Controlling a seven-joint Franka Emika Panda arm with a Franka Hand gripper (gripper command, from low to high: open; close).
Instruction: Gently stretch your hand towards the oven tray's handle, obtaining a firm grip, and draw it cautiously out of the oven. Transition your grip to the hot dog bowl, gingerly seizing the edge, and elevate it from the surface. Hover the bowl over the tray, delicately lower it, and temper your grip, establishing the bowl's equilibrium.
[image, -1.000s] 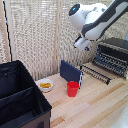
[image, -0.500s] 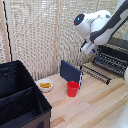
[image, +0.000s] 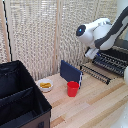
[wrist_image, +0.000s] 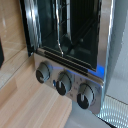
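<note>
At the right of the exterior view we see our gripper (image: 91, 53) hanging above the oven tray (image: 102, 69), which juts from the oven (image: 114, 57) — whether the jaws are parted we cannot tell. The hot dog bowl (image: 45, 85) sits lower left on the wooden table (image: 95, 107), near the red cup (image: 73, 89) and the upright blue panel (image: 70, 72).

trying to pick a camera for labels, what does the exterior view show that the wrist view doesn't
Only the exterior view shows the bowl with yellow food, the red cup, the blue panel, the black bin, the tray sticking out, and the arm with its gripper, too blurred to tell whether open or shut. Only the wrist view shows three knobs and the glass door close up. Both show the oven and the wooden table.
</note>
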